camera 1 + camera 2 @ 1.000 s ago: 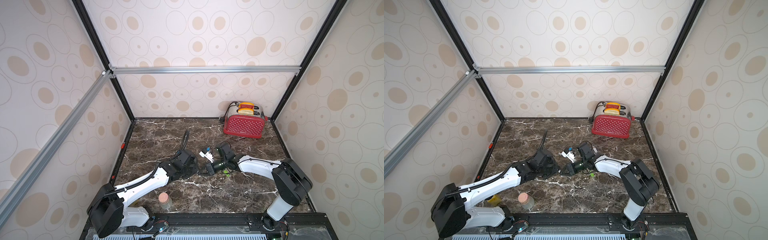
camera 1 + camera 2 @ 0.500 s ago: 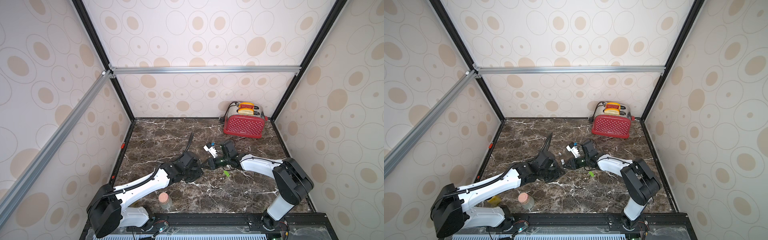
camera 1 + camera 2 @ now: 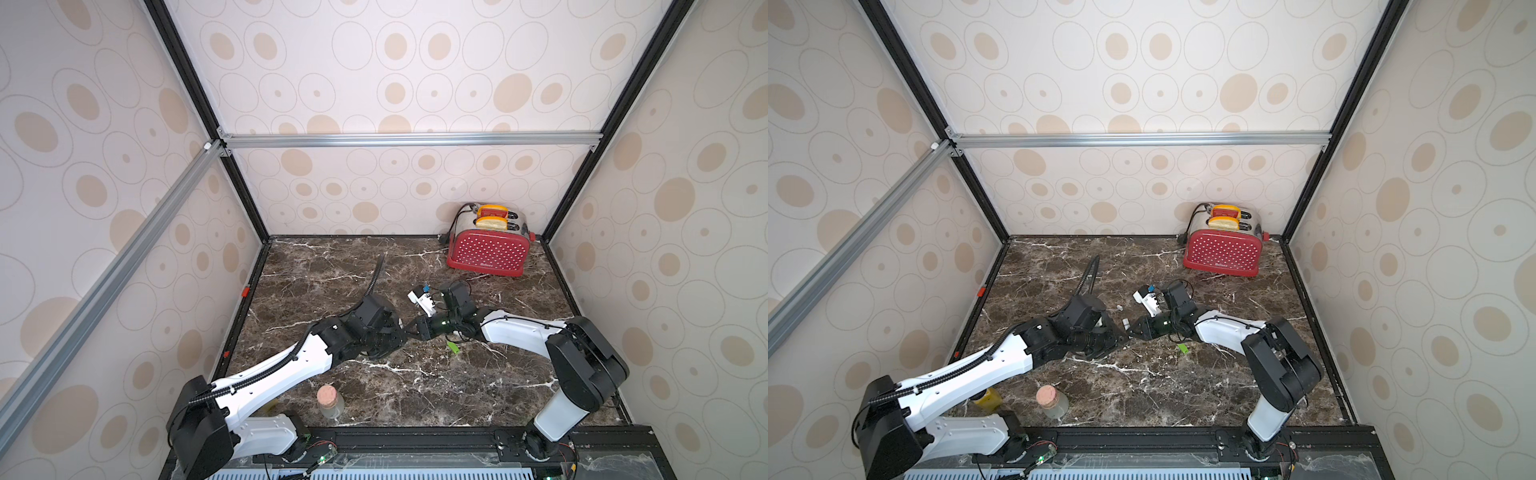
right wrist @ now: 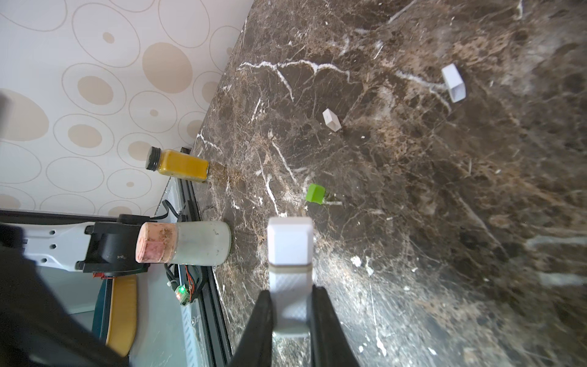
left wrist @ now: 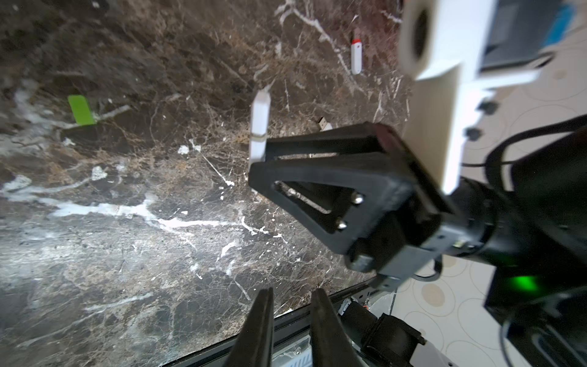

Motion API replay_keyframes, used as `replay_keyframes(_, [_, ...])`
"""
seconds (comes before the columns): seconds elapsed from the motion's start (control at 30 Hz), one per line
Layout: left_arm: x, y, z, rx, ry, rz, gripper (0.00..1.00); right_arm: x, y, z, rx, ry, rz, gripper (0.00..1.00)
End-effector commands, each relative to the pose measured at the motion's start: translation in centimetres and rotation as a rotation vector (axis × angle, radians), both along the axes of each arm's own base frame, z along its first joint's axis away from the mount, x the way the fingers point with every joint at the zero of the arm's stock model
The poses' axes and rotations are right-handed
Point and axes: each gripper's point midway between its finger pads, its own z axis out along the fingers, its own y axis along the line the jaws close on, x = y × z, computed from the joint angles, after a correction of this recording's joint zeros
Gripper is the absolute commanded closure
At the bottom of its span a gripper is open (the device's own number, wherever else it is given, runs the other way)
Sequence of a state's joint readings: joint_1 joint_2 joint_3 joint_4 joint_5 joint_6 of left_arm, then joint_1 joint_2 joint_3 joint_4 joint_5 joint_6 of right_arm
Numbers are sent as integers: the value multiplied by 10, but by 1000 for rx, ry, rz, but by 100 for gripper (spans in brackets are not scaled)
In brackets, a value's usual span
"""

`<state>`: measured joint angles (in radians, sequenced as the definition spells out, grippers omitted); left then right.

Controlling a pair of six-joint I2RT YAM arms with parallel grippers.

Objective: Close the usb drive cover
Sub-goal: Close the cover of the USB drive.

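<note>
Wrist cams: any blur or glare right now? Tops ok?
Left wrist: the near white mount is out of focus, and the marble smears toward the edges. Right wrist: USB drive sharp, far marble soft. Top views: sharp, evenly lit, no harsh glare.

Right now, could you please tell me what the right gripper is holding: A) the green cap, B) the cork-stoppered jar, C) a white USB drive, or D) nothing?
C: in the right wrist view the right gripper is shut on the white USB drive, while the green cap and the cork-stoppered jar sit apart from it.
</note>
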<state>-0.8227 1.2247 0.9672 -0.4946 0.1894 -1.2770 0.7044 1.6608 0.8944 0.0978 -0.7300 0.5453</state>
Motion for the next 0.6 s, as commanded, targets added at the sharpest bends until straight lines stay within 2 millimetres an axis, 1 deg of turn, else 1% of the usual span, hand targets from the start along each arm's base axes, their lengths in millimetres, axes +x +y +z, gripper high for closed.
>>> replay_keyframes(0.0, [10, 24, 21, 39, -57, 42, 77, -2, -5, 6, 11, -23, -4, 100])
replay_keyframes(0.13, [22, 44, 16, 55, -53, 101, 76, -6, -9, 4, 9, -28, -5, 100])
replay_keyframes(0.2, [27, 46, 14, 73, -50, 105, 77, -8, -10, 5, 11, -31, -4, 100])
replay_keyframes(0.33, [37, 40, 7, 104, -34, 91, 76, -10, -12, 9, 16, -38, 1, 100])
replay_keyframes(0.47, [46, 33, -5, 143, -7, 69, 76, -14, -13, 14, 30, -43, 11, 100])
replay_keyframes(0.57, [52, 27, -9, 152, 0, 54, 77, -17, -13, 14, 37, -38, 20, 100])
